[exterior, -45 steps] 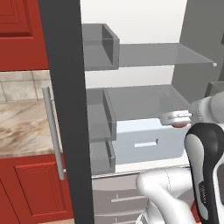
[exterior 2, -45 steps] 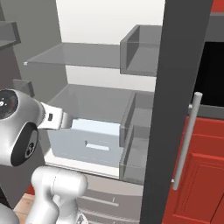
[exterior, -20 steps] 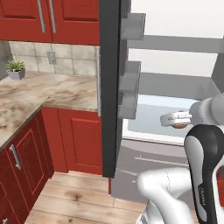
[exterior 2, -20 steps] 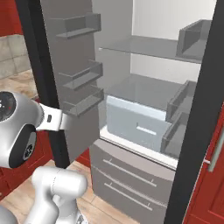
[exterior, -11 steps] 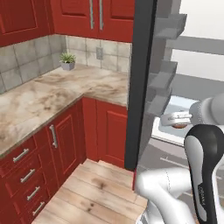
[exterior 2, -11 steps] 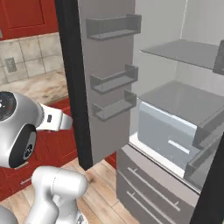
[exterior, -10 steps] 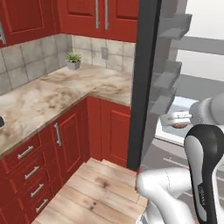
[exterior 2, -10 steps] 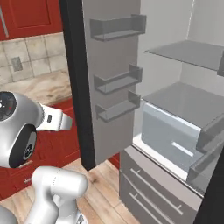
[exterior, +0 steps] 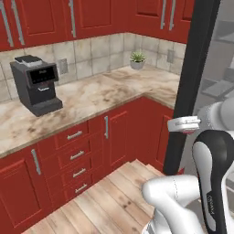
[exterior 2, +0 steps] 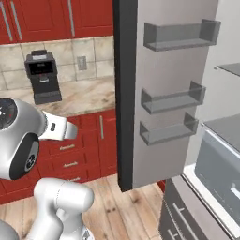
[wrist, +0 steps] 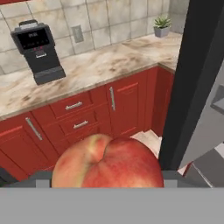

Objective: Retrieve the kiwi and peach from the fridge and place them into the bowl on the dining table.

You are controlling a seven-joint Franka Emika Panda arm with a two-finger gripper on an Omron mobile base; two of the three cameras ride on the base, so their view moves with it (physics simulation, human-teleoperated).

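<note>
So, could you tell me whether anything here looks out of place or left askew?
Yes: the fridge door stands wide open into the room, its shelves bare, while the claw carries the peach away.

coffee machine (exterior: 37,86) on counter (exterior: 105,93) — fridge (exterior 2: 159,93) right

No text, label or number can be read. Faint marks are seen on the coffee machine (exterior: 37,85) panel, too blurred to be made out.
</note>
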